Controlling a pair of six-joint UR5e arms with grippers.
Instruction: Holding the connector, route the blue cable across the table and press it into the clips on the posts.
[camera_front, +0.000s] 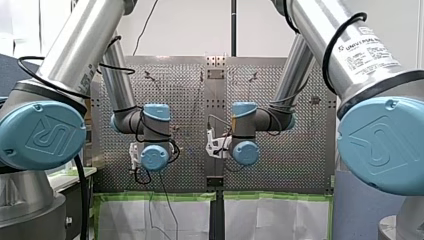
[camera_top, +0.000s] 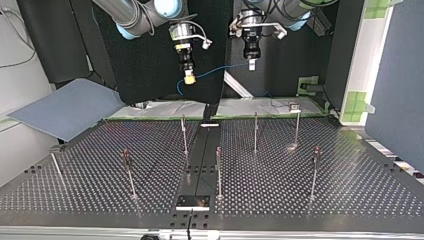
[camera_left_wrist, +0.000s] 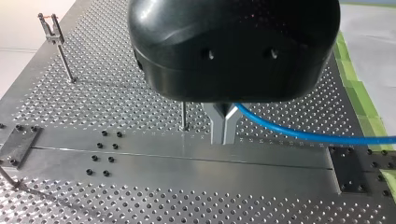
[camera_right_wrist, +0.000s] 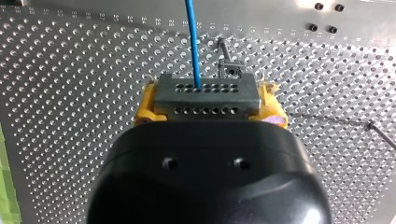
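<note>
Where the blue cable (camera_top: 220, 70) hangs: at the top view's twelve o'clock, in the air above the perforated table (camera_top: 350, 190).
Right gripper (camera_right_wrist: 208, 105): yellow pads (camera_right_wrist: 145, 106) pinch the grey, hole-dotted connector (camera_right_wrist: 206, 88).
Left gripper (camera_left_wrist: 223, 122): metal fingers (camera_left_wrist: 218, 127) are pressed together on the cable.
Handling: likely light, limp and smooth; best gripped near the posts (camera_top: 184, 135).

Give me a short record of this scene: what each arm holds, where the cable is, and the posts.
right arm: jaws shut on connector
left arm: jaws shut on blue cable
cable: strung in the air between the two arms, above the table
posts: upright on perforated table, cable in none of their clips
</note>
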